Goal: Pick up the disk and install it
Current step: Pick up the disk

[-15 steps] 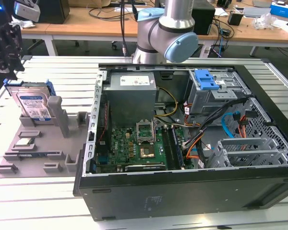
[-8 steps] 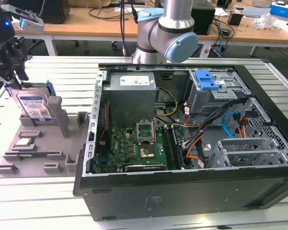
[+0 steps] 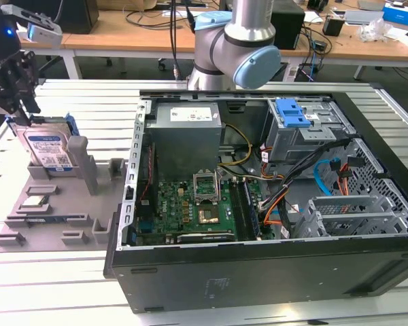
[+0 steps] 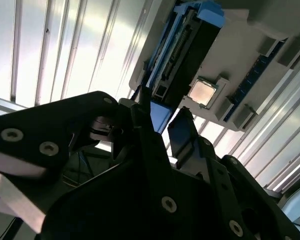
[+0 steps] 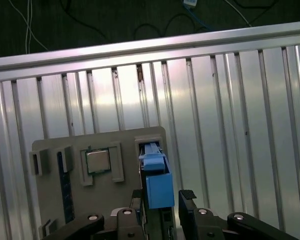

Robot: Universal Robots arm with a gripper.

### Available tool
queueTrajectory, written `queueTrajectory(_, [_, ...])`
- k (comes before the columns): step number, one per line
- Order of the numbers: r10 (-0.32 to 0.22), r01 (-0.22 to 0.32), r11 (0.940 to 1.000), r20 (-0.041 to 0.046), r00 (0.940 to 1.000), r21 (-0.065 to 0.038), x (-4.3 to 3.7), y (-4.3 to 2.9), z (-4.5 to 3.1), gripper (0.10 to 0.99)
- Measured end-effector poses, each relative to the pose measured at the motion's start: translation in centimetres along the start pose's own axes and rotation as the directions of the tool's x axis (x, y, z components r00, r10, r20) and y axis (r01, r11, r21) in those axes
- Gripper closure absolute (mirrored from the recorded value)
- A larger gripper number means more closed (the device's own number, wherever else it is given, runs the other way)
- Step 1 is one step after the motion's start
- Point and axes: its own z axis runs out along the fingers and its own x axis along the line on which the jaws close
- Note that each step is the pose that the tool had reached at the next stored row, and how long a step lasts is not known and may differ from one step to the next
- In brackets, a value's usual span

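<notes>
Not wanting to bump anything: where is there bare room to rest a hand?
The table is bare on the exterior view's left, nearer than the grey tray, and beyond it. The computer case is packed; the end effector crowds the disk.

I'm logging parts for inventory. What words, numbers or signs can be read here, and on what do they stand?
Disk label: print and a barcode, too small to read.
Power supply sticker: print too small to read.
Chip lid: no marking can be made out.
No text here can be quoted.
</notes>
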Motion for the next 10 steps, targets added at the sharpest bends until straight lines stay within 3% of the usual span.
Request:
queueTrajectory(6, [-0.096,0.096,0.9954,-0.0065,0.9953,-0.001,0.0,0.0,0.05,0.663])
queueTrajectory(10, [-0.104,0.104,0.9946,-0.0069,0.9945,-0.001,0.01,0.0,0.61,0.663])
